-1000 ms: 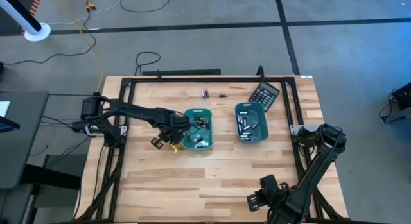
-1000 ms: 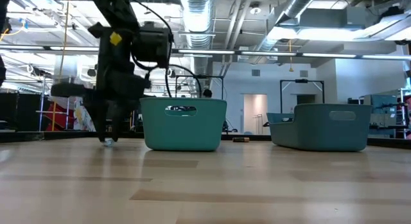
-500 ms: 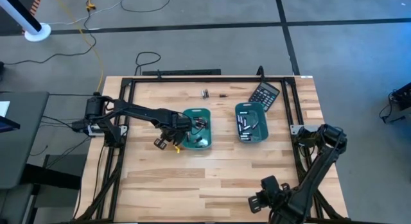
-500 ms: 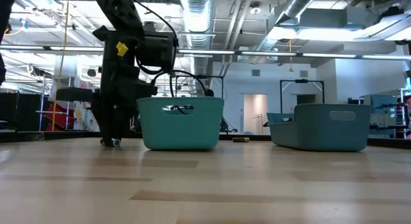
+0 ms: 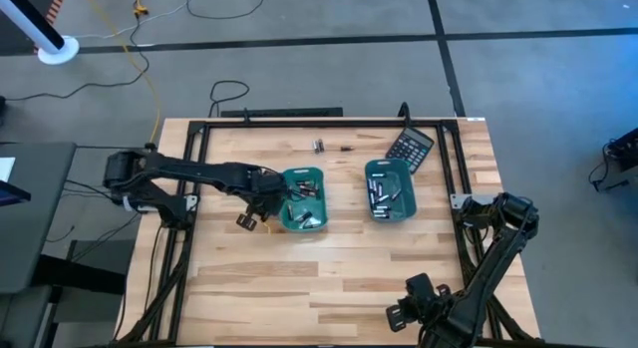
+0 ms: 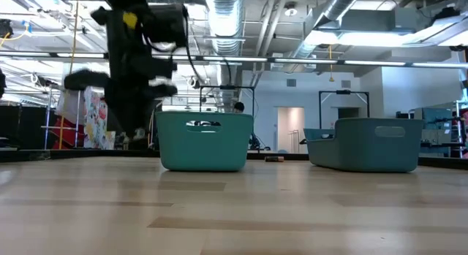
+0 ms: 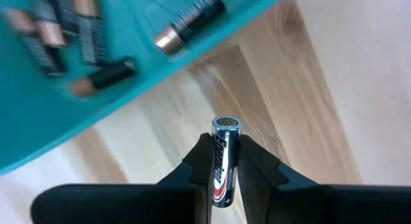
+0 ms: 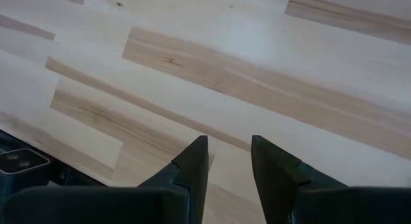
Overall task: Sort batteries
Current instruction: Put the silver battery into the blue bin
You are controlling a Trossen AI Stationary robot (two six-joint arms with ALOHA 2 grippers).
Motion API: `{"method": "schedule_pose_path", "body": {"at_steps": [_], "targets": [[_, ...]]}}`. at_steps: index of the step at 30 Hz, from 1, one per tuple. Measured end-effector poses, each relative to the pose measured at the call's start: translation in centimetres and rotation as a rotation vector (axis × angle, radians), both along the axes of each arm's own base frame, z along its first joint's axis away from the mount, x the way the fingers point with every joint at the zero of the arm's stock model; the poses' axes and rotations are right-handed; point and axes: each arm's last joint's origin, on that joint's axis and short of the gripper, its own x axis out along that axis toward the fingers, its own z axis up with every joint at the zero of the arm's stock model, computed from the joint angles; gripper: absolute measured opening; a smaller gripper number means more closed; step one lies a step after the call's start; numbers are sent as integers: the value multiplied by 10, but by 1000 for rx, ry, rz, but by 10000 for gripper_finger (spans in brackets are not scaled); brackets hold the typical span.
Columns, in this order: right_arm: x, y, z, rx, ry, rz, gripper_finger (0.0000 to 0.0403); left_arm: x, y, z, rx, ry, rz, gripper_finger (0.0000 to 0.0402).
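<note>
The battery [image 7: 225,161] I have is a small silver-and-dark cylinder standing upright between my left gripper's [image 7: 226,172] fingers, its flat metal end poking out past the tips. My jaws are nearly closed and pinch it across its middle, low in the centre of the left wrist view. I judge it to be rigid and fairly dense for its size, with a smooth round wall that could roll or twist out of a flat-pad grip, so I would hold it across the barrel near mid-length, as I do now, rather than by an end.

In the upper left of that same view lie more batteries [image 7: 187,22] inside a teal tray [image 7: 148,83], dark with coppery ends, some touching one another. Being hard and not fragile, they should stand a short drop, though they may bounce or roll on the tray floor.

From above, my left gripper [image 5: 261,200] sits left of centre, just beside the left rim of that left tray [image 5: 304,198]. A second teal tray [image 5: 389,190] stands to its right, well apart, also holding batteries, with a black calculator [image 5: 410,147] touching its upper right corner. A couple of loose batteries [image 5: 320,146] rest on the table [image 5: 329,278] above the trays.

My right gripper [image 8: 228,161] waits at the lower right, fingers partly open over bare wood, holding nothing.
</note>
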Motion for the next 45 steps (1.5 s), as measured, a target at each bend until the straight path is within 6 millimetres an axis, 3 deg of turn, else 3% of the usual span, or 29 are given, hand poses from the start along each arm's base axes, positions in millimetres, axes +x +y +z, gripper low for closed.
{"method": "schedule_pose_path", "body": {"at_steps": [4, 9, 12, 18, 22, 25, 29, 37, 45], "targets": [[0, 0, 0, 0, 0, 0, 134, -11, -2, 22, 5, -80, 21, 37], [-8, 5, 0, -39, -38, 46, 134, -20, -3, 53, -6, -236, 238, 37], [-18, 11, -2, -75, -119, 75, 134, -19, -3, 74, -37, -320, 275, 37], [-26, 7, -19, -64, -233, 90, 133, -4, -3, 116, -103, -542, 326, 37], [-31, -9, -31, -75, -327, 81, 134, 12, -2, 139, -147, -715, 363, 37], [-39, -23, -37, -82, -337, 81, 134, 31, 0, 151, -161, -810, 356, 37], [-56, -41, -39, -90, -336, 105, 134, 66, 2, 149, -159, -820, 351, 37], [-86, -71, -34, -69, -361, 162, 133, 153, 9, 129, -183, -779, 353, 37], [-96, -89, -38, -93, -385, 200, 133, 233, 16, 103, -195, -822, 336, 37]]}}
